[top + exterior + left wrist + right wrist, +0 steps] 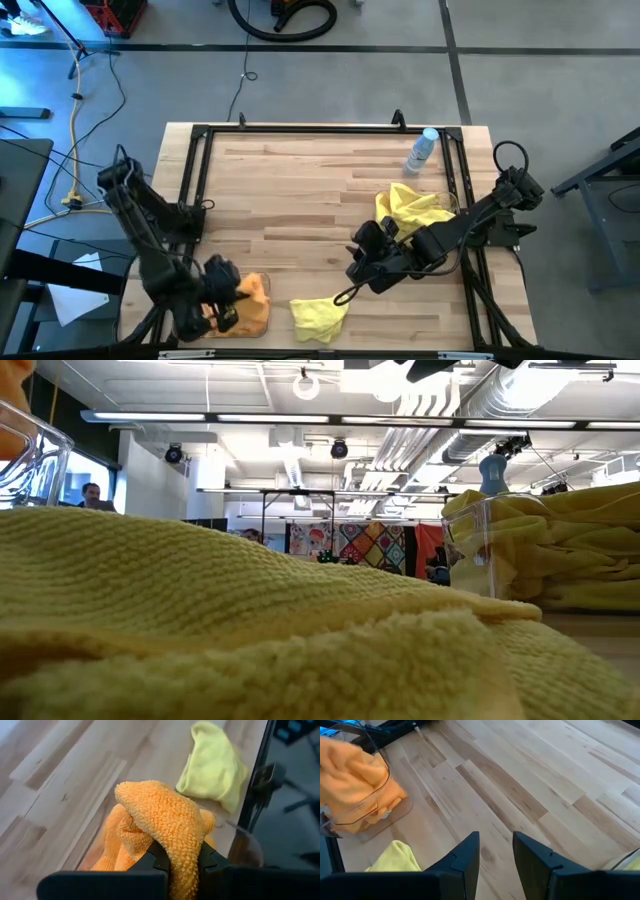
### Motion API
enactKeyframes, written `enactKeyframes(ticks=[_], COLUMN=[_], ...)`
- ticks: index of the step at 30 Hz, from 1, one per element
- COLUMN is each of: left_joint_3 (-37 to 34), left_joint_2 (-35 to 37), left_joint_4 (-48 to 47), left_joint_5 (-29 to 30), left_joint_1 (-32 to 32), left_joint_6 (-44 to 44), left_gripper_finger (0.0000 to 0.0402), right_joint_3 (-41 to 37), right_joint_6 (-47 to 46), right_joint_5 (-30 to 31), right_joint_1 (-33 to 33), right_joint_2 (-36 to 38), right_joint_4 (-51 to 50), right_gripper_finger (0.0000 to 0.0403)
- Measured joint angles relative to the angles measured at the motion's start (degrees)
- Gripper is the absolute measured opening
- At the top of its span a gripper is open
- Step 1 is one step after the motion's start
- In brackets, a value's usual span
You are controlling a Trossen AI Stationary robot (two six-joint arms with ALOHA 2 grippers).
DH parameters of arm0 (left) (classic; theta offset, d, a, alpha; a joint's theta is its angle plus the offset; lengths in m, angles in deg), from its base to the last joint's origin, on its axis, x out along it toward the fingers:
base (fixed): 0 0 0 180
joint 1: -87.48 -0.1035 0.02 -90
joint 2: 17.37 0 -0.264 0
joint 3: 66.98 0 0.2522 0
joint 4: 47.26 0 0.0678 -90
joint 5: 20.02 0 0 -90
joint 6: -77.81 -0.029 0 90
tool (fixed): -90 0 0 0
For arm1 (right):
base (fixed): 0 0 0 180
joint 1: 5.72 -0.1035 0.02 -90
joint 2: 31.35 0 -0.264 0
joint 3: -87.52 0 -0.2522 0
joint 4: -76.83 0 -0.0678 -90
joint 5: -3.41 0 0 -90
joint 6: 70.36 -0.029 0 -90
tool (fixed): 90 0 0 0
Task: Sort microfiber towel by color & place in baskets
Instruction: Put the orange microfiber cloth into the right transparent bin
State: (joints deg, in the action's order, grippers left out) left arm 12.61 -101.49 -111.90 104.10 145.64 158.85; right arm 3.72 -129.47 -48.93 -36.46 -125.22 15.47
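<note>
Pale butcher-block wood makes up the table (300, 190), edged by a black metal frame (200, 180). The two dark arms come next in size. The left gripper (176, 860) hangs over the near left corner, its fingers pinched tight on a fold of an orange towel (165, 825) above the clear basket (380, 795) that already holds orange cloth. The right gripper (495, 855) hovers over bare wood right of the table's middle, its fingers (465, 857) parted with nothing between them.

A second clear basket (425, 205) sits near the right edge, yellow towels (410, 210) heaped in it and spilling over the rim. One loose yellow towel (320, 315) lies crumpled at the near edge, between the orange basket and the right gripper; in the low view it fills the foreground. Smallest, a clear bottle with a blue cap (422, 150) stands near the far right corner, beyond the yellow basket.
</note>
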Motion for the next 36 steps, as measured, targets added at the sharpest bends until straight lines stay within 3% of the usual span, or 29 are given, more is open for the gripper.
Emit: enactKeyframes(ticks=[6,12,16,21,29,36], left_joint_3=[0.0,0.0,0.0,0.1,0.0,0.0], left_joint_2=[-6.4,-11.8,-15.1,-17.5,-14.0,-7.9], left_joint_4=[2.5,6.3,7.2,7.5,6.7,6.0], left_joint_5=[-1.1,-1.9,-2.2,-6.9,-9.0,-11.0], left_joint_1=[-0.5,-0.5,-0.8,-2.1,-3.5,-3.6], left_joint_6=[-10.5,-13.2,-14.6,-14.3,-14.3,-13.8], left_gripper_finger=[0.0007,0.0014,0.0040,0.0095,0.0183,0.0193], right_joint_3=[0.0,0.0,0.0,0.0,0.0,0.0], right_joint_6=[0.0,1.7,3.1,4.1,4.1,5.2], right_joint_5=[-0.9,-2.3,-3.5,-3.9,-4.1,-4.1], right_joint_1=[0.0,0.0,0.0,-0.1,-0.1,-0.1], right_joint_2=[0.0,0.0,0.0,0.0,0.0,0.0], right_joint_4=[0.0,0.0,-0.1,-0.7,-1.6,-2.0], right_gripper_finger=[0.0114,0.0114,0.0114,0.0114,0.0114,0.0114])
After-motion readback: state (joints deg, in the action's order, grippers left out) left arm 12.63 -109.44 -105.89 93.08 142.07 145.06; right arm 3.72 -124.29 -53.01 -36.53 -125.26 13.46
